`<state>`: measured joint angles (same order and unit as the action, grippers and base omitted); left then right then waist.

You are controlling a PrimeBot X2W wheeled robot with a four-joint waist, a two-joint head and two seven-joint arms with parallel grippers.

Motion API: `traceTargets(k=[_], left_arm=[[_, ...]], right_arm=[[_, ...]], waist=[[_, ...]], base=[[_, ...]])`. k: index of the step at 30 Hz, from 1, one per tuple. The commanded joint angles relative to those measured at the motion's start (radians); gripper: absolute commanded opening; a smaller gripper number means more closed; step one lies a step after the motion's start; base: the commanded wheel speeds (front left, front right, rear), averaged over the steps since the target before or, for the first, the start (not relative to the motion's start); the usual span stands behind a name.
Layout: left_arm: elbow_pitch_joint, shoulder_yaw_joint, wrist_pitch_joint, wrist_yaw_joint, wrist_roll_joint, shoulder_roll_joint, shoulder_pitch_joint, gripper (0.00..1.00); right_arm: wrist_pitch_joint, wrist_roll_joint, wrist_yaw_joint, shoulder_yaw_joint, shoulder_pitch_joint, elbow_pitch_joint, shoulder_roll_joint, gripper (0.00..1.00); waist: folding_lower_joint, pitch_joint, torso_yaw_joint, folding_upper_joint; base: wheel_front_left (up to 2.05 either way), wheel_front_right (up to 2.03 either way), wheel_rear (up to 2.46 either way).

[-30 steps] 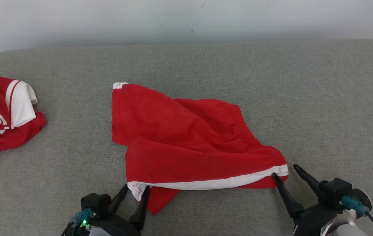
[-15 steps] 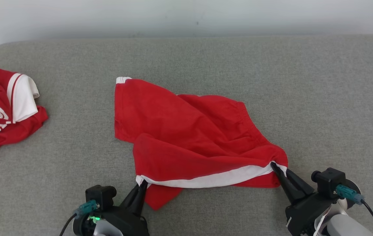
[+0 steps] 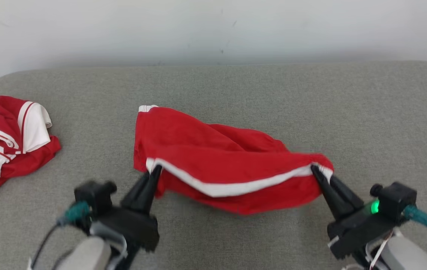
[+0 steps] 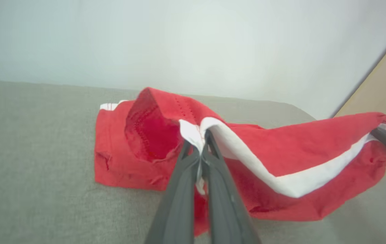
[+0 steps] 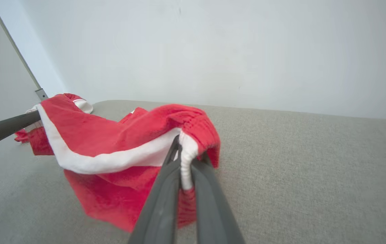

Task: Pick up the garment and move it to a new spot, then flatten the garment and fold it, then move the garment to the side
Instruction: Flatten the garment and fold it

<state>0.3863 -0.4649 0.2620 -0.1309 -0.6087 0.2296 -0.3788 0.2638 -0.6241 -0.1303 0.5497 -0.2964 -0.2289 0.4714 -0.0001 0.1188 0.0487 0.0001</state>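
garment (image 3: pixel 232 165) hem now lifted, fingers (image 3: pixel 145 186) seemingly clamped

Your left gripper (image 3: pixel 155 171) and right gripper (image 3: pixel 316 171), spread wide a second ago at either end of the white hem (image 3: pixel 217 190), have both closed on it. They have since risen, lifting the near edge of the red garment (image 3: pixel 235 165) off the grey cushion (image 3: pixel 213 236). The hem now sags between your fingertips, with red cloth drooping beneath it. Your head camera has tilted up.
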Motion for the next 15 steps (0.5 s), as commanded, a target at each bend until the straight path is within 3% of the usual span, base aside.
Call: traceTargets(k=[1,7,15], left_arm=[[-0.012,-0.011,-0.013,0.002,-0.003,0.024,-0.062,0.00],[-0.029,-0.062,-0.094,0.002,-0.064,0.088,-0.381,0.00],[0.038,-0.095,-0.219,0.002,-0.148,0.129,-0.930,0.00]], right_arm=[[0.001,-0.025,-0.001,-0.007,-0.039,0.013,0.001,0.00],[0.001,-0.104,-0.001,0.006,-0.269,0.026,0.022,0.00],[-0.047,-0.245,-0.001,0.034,-0.798,-0.049,0.065,0.00]], waist=[[0.0001,0.013,-0.006,-0.0001],[0.0001,0.123,-0.042,-0.0001],[0.0001,0.399,-0.091,-0.0001]], base=[[0.00,0.00,0.00],[0.00,0.00,0.00],[0.00,0.00,0.00]])
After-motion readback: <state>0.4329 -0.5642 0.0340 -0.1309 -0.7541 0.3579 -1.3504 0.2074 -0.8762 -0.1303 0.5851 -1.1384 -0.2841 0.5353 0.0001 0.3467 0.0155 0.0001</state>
